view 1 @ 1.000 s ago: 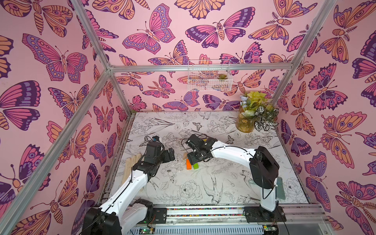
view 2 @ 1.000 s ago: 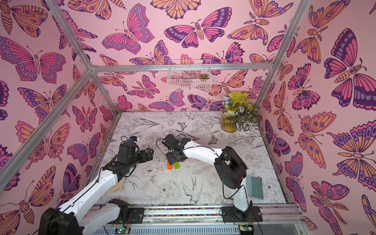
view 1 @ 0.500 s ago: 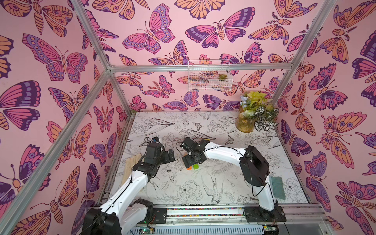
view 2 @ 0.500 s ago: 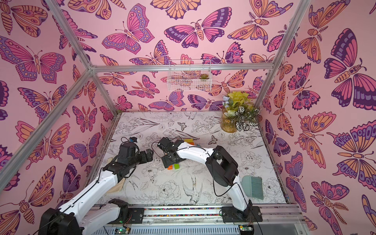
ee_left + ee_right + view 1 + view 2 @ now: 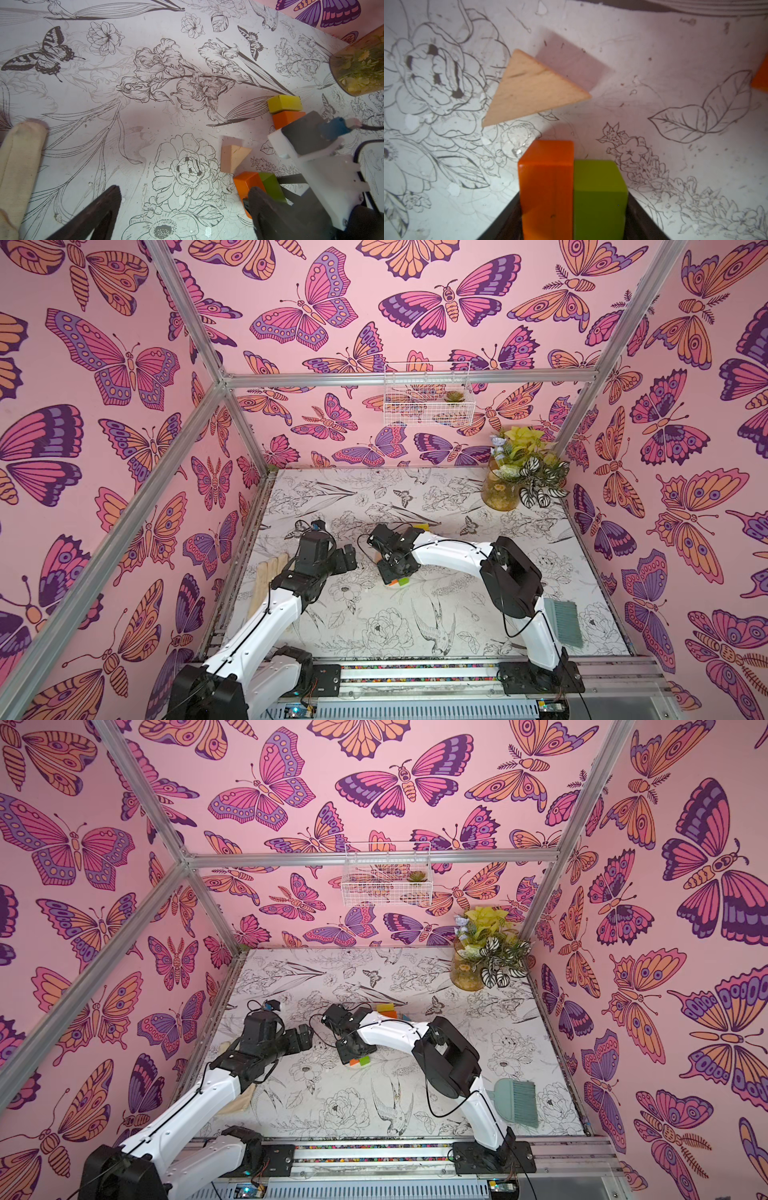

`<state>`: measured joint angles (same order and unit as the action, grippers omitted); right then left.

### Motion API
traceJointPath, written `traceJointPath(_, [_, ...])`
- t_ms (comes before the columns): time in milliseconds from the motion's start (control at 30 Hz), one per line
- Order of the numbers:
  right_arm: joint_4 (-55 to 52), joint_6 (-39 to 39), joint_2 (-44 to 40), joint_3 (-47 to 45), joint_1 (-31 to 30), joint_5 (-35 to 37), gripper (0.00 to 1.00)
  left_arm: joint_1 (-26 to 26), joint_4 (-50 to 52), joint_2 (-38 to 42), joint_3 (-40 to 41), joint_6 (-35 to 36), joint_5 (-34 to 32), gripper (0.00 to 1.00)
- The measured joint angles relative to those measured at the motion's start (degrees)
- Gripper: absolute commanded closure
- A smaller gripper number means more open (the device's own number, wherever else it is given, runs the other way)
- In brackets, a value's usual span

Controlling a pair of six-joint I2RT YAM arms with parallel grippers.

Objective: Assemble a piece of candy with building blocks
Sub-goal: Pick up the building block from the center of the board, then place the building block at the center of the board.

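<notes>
My right gripper (image 5: 573, 197) is shut on an orange block (image 5: 546, 182) and a green block (image 5: 598, 191) that stand side by side on the table, one black finger pressed against each outer face. In both top views the right gripper (image 5: 395, 570) is down over the pair, and only the orange block (image 5: 354, 1062) and green block (image 5: 365, 1060) ends show. A tan triangle (image 5: 533, 89) lies flat just beyond them. A yellow block (image 5: 284, 103) and a second orange block (image 5: 284, 119) sit together farther back. My left gripper (image 5: 182, 218) hangs open and empty to the left.
An amber vase of plants (image 5: 500, 493) stands at the back right corner. A teal brush (image 5: 561, 622) lies near the right arm's base. Cream cloth fingers (image 5: 18, 155) rest by the left wall. A wire basket (image 5: 428, 393) hangs on the back wall.
My right gripper has swung left and come down over the orange and green blocks, and its fingers have closed in on them. The left arm has stayed still.
</notes>
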<state>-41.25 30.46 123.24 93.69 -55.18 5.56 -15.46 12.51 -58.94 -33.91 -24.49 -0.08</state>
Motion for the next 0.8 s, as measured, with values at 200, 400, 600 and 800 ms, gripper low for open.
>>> traceJointPath(200, [-0.9, -1.7, -0.3, 0.1, 0.0, 1.3, 0.90, 0.0, 0.0, 0.0, 0.0, 0.0, 0.0, 0.02])
traceJointPath(400, [-3.4, -7.8, -3.2, 0.9, 1.8, 2.5, 0.92, 0.0, 0.1, 0.8, 0.0, 0.0, -0.5, 0.01])
traceJointPath(600, [-3.5, -17.6, -10.1, 7.3, 8.7, 0.7, 0.95, 0.0, 1.0, 2.5, 0.0, 0.0, -1.5, 0.01])
traceJointPath(800, [-4.9, -35.3, -9.2, 19.8, 11.1, -5.1, 0.95, 0.0, 1.5, 2.8, -0.2, 0.2, -2.4, 0.01])
